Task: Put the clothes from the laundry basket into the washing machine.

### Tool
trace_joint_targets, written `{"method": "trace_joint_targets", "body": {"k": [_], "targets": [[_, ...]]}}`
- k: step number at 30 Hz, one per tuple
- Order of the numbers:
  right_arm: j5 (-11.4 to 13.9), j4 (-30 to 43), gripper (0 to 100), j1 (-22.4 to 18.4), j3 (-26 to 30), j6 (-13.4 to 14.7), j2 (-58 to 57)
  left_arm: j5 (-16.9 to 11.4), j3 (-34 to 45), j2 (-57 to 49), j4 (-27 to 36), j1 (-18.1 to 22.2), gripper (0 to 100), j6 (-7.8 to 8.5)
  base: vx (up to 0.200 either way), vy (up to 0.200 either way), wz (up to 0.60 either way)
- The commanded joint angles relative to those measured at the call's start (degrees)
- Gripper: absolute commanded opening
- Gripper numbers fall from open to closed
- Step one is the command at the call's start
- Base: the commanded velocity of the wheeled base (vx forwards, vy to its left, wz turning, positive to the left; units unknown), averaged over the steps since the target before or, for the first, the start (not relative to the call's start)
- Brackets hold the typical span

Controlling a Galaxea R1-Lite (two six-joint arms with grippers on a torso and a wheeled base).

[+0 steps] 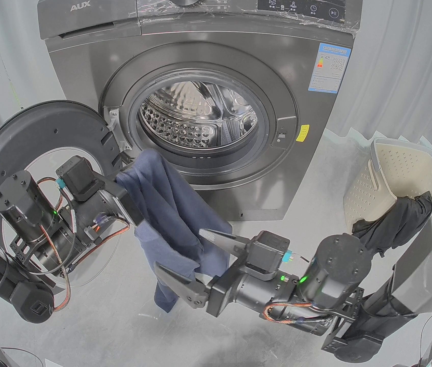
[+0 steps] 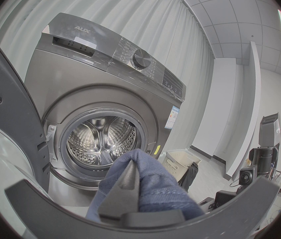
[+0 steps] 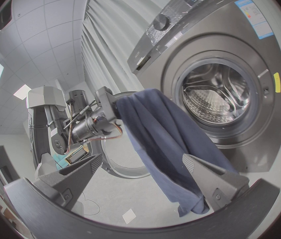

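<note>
**Blue garment held up before the open washing machine**

We see the left gripper [image 1: 133,192] with its fingers clenched on the top edge of a blue garment [image 1: 175,215]. The cloth hangs down from those fingers in long folds. Just beyond the fingers stands the washing machine [image 1: 83,67], and its steel drum [image 1: 195,113] gapes a little above and behind them. The round door [image 1: 32,128] is swung wide open on the outer side of the left fingers.

The right gripper [image 1: 179,251] sits lower, its fingers released and spread wide. The lower part of the blue garment drapes between and against them, but they do not pinch it.

Well off to the outer side of the right fingers, a cream laundry basket [image 1: 404,169] stands upright on the floor. A black garment [image 1: 399,220] spills over its rim.

Below both pairs of fingers the floor [image 1: 99,322] is smooth, pale grey and slightly glossy. Pale pleated curtains [image 1: 409,52] hang behind and beside the machine. From the left wrist view we make out a tiled ceiling [image 2: 246,14] and a white wall [image 2: 213,110] farther back.
</note>
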Motion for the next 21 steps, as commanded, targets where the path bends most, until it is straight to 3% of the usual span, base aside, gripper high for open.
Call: {"method": "trace_joint_targets", "body": {"k": [1, 8, 21], "targets": [[1.9, 1.1, 100, 0.7, -7.5, -1.7, 5.6, 0.2, -0.6, 0.8, 0.0, 0.1, 0, -0.08, 0.000, 0.000, 0.00], [2.2, 2.0, 100, 0.3, -15.8, -3.3, 12.6, 1.9, -2.3, 0.6, 0.0, 0.6, 0, -0.61, 0.000, 0.000, 0.00], [1.6, 2.8, 100, -1.4, -29.3, -4.2, 17.3, 1.9, -2.3, 0.8, 0.0, 0.6, 0, -0.78, 0.000, 0.000, 0.00]]}}
